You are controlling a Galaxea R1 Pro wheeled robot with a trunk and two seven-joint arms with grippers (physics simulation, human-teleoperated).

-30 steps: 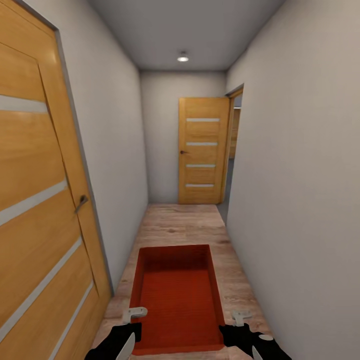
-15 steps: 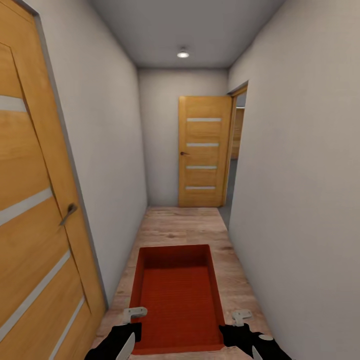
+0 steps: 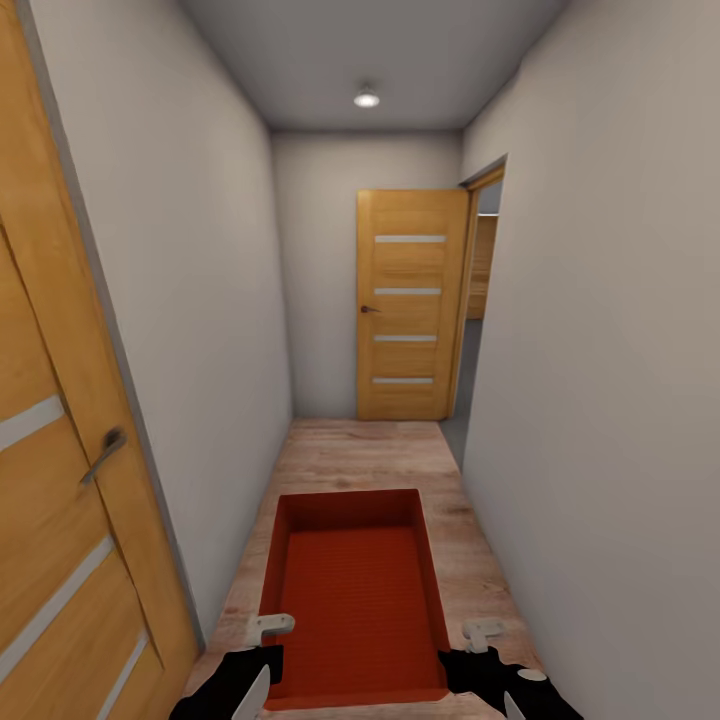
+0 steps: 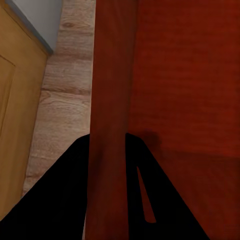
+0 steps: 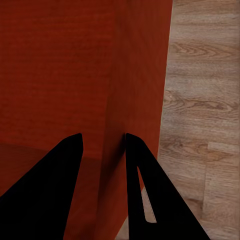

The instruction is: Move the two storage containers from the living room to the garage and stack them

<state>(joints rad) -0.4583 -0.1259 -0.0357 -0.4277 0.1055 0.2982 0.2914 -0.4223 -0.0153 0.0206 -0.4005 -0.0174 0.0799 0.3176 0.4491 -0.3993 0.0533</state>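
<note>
Head view showed us in a narrow hallway, carrying one orange-red bin (image 3: 355, 595) out front at 6 o'clock, open top up, empty. Left gripper (image 3: 262, 662) sat on the bin's left wall, right gripper (image 3: 478, 665) on its right wall. Wrist views differed: left pair of jaws was narrowed onto a thin side wall, one finger inside, one outside; right pair had both fingertips inside. We held only one thin rim between fingers, no support under the base.

Risks, as we judged them:
- Thin-wall pinch on the left side only. Any mismatch between the arms while the base rolled could twist the bin or let a wall slip out of a finger pair.
- Hallway was tight. Wooden door (image 3: 60, 470) at 9 o'clock stood near the bin's left side; its lever handle (image 3: 103, 453) stuck out toward our path. White wall (image 3: 610, 420) at 3 o'clock was also near. A drift either way could clip an elbow or the bin.
- Turn ahead: half-open door (image 3: 408, 305) at 12 o'clock, with the opening (image 3: 478, 300) just right of it at 1 o'clock. Swinging right there with the bin out front could catch its corner on the frame.

Wood plank floor (image 3: 370, 455) ahead looked free. Second bin and garage weren't visible from where we stood.
</note>
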